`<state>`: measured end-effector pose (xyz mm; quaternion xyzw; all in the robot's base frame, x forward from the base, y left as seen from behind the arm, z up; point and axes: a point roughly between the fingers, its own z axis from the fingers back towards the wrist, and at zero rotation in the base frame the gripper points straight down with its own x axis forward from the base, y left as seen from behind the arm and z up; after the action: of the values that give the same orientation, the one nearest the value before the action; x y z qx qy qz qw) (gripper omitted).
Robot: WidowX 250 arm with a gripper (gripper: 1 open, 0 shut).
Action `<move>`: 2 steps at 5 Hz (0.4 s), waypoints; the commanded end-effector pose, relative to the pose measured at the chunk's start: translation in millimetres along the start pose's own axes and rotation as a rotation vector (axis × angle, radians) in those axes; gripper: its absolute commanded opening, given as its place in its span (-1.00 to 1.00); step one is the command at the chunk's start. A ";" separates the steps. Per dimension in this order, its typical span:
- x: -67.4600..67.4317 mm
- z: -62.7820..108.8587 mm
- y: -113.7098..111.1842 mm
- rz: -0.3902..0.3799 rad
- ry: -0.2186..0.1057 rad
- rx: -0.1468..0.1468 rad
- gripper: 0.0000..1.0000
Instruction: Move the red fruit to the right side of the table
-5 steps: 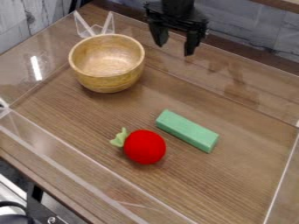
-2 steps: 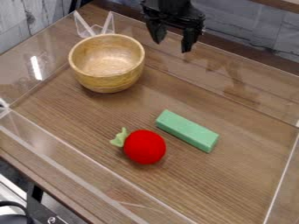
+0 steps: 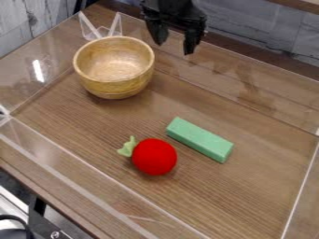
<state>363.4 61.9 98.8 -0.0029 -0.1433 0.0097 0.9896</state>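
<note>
The red fruit [image 3: 153, 156], round and bright red with a light green leafy stem on its left, lies on the brown wood-grain table [image 3: 237, 103] a little front of centre. My gripper [image 3: 174, 38] hangs open at the back of the table, high above the surface and far behind the fruit, with nothing between its black fingers. It sits just right of the wooden bowl.
A wooden bowl [image 3: 115, 66] stands at the back left. A green rectangular block [image 3: 200, 139] lies just right of and behind the fruit. Low clear acrylic walls [image 3: 299, 201] border the table on all sides.
The gripper has drifted left along the back of the table, toward the bowl, still open. The fruit, block and bowl have not moved.
</note>
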 end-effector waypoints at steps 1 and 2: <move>18.0 40.0 2.1 -0.009 -0.103 -0.001 1.00; 15.8 39.5 -7.7 -0.048 -0.109 -0.025 1.00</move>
<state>365.3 55.4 112.3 -0.0191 -0.1574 -0.0089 0.9873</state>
